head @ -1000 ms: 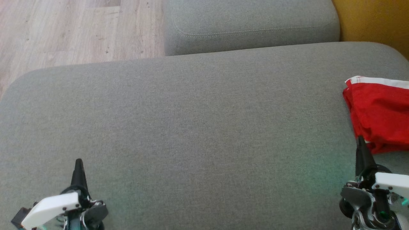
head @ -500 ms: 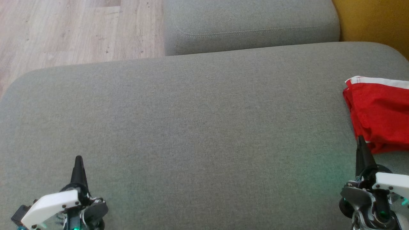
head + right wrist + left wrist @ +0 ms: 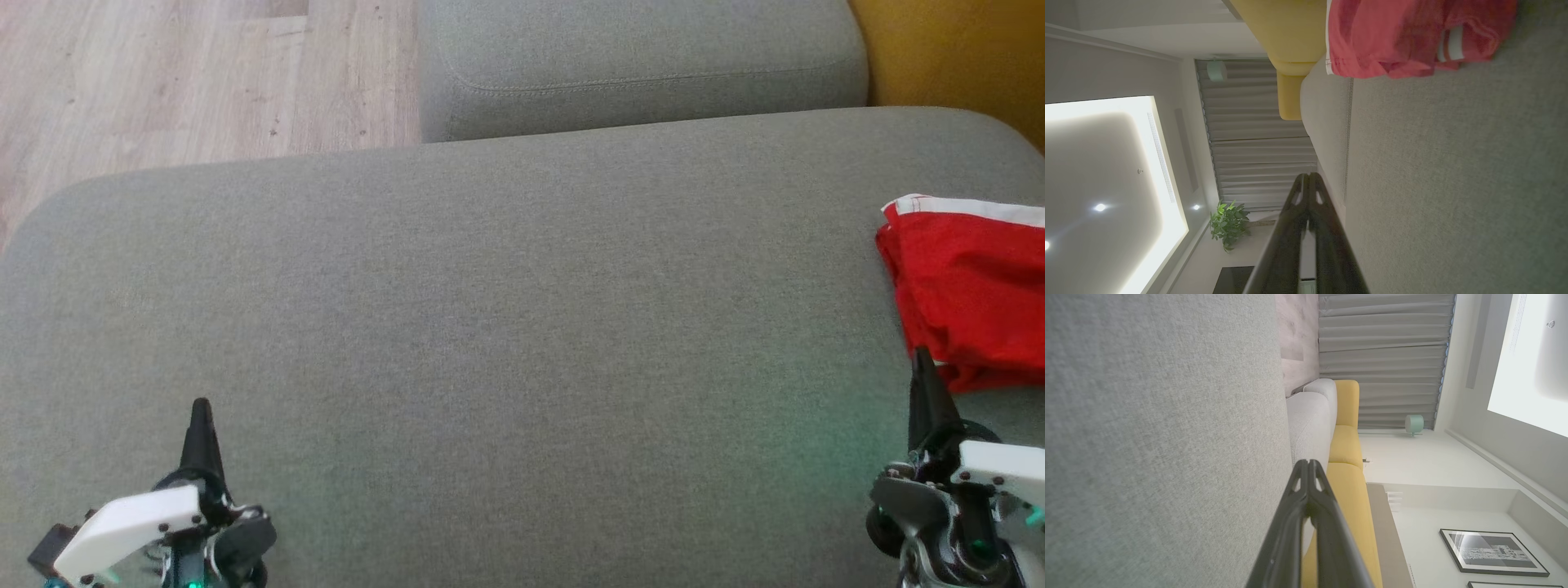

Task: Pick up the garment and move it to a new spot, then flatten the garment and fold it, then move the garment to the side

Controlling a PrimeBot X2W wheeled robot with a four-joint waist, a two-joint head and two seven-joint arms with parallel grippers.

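A red garment (image 3: 971, 294) with white trim lies folded in a small bundle at the right edge of the grey cushion (image 3: 506, 327); the right wrist view has the garment (image 3: 1404, 36) at its top. My right gripper (image 3: 921, 359) is shut and empty, its tip just short of the bundle's near edge. At the lower left my left gripper (image 3: 200, 408) is shut over bare cushion, far from the garment. Both wrist views show the fingers pressed together, left gripper (image 3: 1308, 462) and right gripper (image 3: 1308, 174).
A second grey cushion (image 3: 637, 65) sits behind the main one. Wooden floor (image 3: 188, 73) lies at the far left and a yellow seat (image 3: 955, 49) at the far right. A potted plant (image 3: 1229, 222) stands by grey curtains.
My left gripper has crept slightly forward. The right gripper and the garment have not moved.
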